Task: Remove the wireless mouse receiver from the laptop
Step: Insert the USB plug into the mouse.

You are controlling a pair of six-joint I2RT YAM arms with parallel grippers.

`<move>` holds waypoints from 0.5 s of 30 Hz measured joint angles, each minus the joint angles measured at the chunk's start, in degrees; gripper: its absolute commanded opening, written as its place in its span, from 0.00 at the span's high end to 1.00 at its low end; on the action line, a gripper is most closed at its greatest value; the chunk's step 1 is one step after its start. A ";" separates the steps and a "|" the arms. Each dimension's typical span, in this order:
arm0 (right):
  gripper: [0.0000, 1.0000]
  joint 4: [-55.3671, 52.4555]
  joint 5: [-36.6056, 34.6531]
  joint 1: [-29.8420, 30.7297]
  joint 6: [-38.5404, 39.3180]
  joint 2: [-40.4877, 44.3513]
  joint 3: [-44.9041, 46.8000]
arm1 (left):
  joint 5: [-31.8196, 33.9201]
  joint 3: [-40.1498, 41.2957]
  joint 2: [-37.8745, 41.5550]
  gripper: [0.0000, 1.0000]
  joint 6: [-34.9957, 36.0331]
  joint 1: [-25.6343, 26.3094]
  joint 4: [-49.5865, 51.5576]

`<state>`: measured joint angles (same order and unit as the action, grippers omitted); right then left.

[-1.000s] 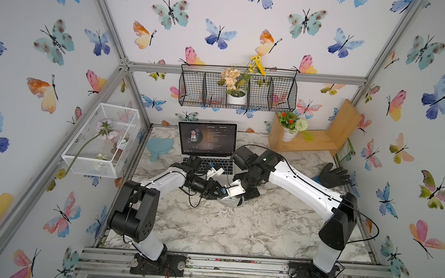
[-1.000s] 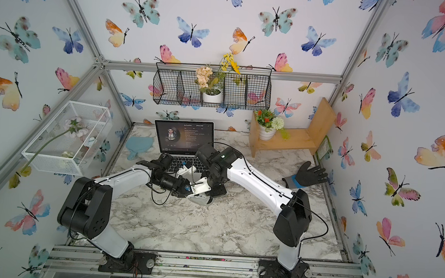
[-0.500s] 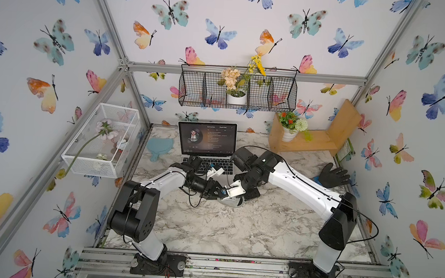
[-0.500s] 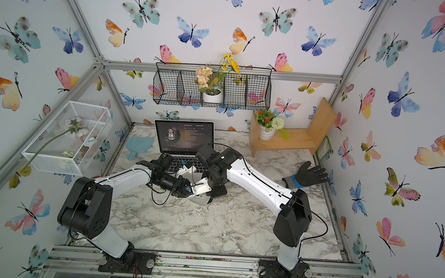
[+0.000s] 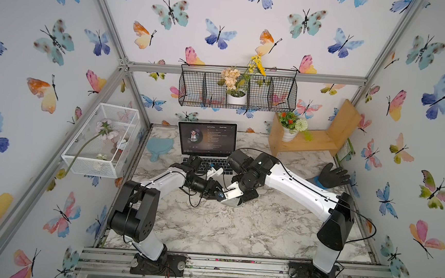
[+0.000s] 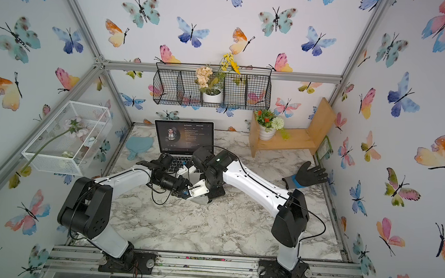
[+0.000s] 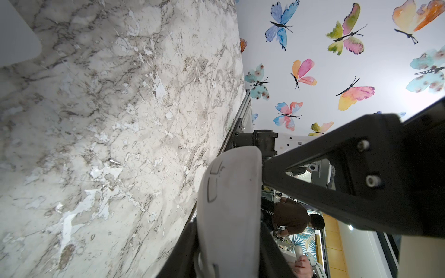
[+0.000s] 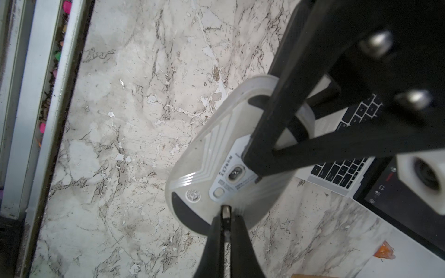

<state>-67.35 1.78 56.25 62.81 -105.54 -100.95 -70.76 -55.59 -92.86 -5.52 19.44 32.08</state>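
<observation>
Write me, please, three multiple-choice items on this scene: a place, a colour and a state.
1. The laptop stands: A on the wooden shelf; B at the table's back, below the wire basket; C in the white basket.
2. The glove is mostly: A red; B black; C white.
3. The right end effector is: A wide open; B out of view; C shut on the wireless mouse receiver.
Key: B, screen under the basket; B, dark palm; C, it pinches the stub at the mouse's edge.

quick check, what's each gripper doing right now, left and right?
Left gripper: closed, holding the mouse.
Right gripper: closed, fingers pinching the receiver at the mouse's underside.
</observation>
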 measured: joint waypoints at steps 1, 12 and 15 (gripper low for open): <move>0.98 -0.02 -0.52 0.04 -0.17 -0.02 0.00 | 0.13 0.07 -0.02 1.00 -0.02 0.00 -0.07; 0.98 0.09 -2.82 0.37 -0.31 -0.02 0.00 | 0.13 0.11 -0.02 1.00 -0.02 -0.11 -0.61; 0.89 0.50 -3.08 0.37 -0.35 -0.02 0.07 | 0.11 0.13 0.00 1.00 0.00 -0.33 -0.74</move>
<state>-66.85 -1.30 56.62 62.46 -105.56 -100.88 -70.65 -55.46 -92.86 -5.52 19.11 31.33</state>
